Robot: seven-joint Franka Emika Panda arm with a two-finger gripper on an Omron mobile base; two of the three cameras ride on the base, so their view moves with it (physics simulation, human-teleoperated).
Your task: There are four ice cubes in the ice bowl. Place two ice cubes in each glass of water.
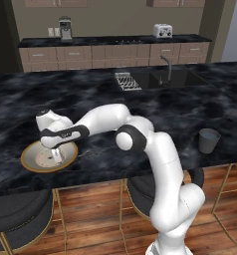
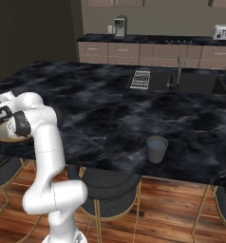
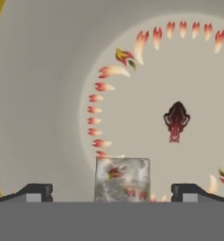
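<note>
A dark marble counter (image 1: 180, 109) runs through a kitchen of tan cabinets. Near its front left corner sits the ice bowl (image 1: 31, 162), one ice cube (image 3: 122, 180) lying inside between the gripper (image 3: 112, 193), whose fingers (image 3: 36, 192) are spread wide on either side without touching it. The small, clear cube could slip or skid if they close off-centre. A glass of water (image 1: 208, 140) waits well apart near the front right edge; beyond are a sink (image 1: 163, 77) and dish rack (image 1: 127, 81), with nothing between.
</note>
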